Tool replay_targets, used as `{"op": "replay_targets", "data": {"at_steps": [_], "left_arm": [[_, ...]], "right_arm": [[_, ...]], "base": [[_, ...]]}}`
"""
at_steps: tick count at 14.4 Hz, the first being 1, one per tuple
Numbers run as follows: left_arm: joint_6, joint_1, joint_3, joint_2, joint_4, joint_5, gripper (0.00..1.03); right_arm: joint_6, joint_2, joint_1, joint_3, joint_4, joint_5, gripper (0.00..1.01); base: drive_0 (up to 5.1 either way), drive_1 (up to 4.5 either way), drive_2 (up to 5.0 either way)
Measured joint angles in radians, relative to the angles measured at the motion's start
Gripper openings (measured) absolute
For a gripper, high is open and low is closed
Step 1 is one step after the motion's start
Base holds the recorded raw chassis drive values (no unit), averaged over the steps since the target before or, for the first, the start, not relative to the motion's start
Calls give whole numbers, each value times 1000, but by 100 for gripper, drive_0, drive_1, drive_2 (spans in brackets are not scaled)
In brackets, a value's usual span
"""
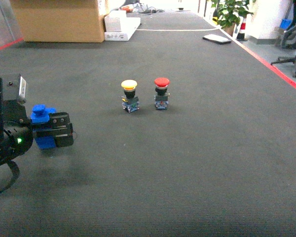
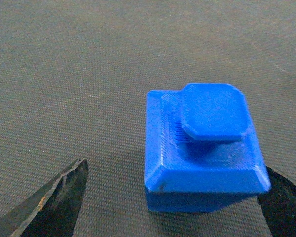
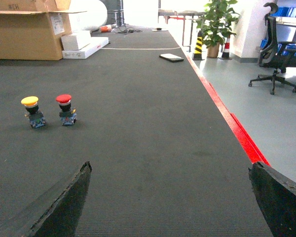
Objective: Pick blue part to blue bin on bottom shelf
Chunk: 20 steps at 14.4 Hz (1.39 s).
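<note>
Blue plastic shows at the left edge of the head view: the blue part (image 1: 41, 123) sits at the open left gripper (image 1: 52, 129), still on the dark ribbed tabletop (image 1: 197, 163). The left wrist view shows the part low and right of centre, one dark finger (image 2: 54, 202) standing apart from it at lower left while the other, at the lower right corner, is right against it. The fingers have not closed on it yet; it is not being carried.

That is the main risk, as I judge it: if only one finger bears on the smooth, bevelled block, a swing of the arm could tip it over. The raised cap on top also makes it top-heavy in an off-centre hold.

Neither the blue bin nor the bottom shelf appears in any view, so the robot must turn or drive to find them, and that motion could shake a weak hold loose.

The right gripper (image 3: 170, 197) is spread wide and holds nothing. The yellow push-button (image 1: 129, 96) and the red push-button (image 1: 161, 93) stand at mid-frame, well apart from the left arm, little danger unless it sweeps right.
</note>
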Motion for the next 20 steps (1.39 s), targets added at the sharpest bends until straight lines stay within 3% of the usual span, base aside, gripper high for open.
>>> {"op": "replay_targets", "data": {"at_steps": [9, 10, 14, 15, 17, 20], "left_arm": [[39, 25, 183, 133, -45, 40, 98], [45, 25, 187, 138, -43, 32, 93], [49, 28, 190, 139, -40, 25, 51], [49, 30, 190, 138, -36, 25, 45], [48, 32, 146, 99, -14, 18, 44], [26, 7, -83, -169, 44, -41, 44]], "right_arm": [[0, 0, 0, 0, 0, 0, 98], [0, 0, 0, 0, 0, 0, 98], [0, 0, 0, 0, 0, 0, 98], [0, 0, 0, 0, 0, 0, 98], [0, 0, 0, 0, 0, 0, 98], [0, 0, 0, 0, 0, 0, 98]], "base": [[0, 0, 0], [0, 0, 0], [0, 0, 0], [0, 0, 0], [0, 0, 0], [0, 0, 0]]}}
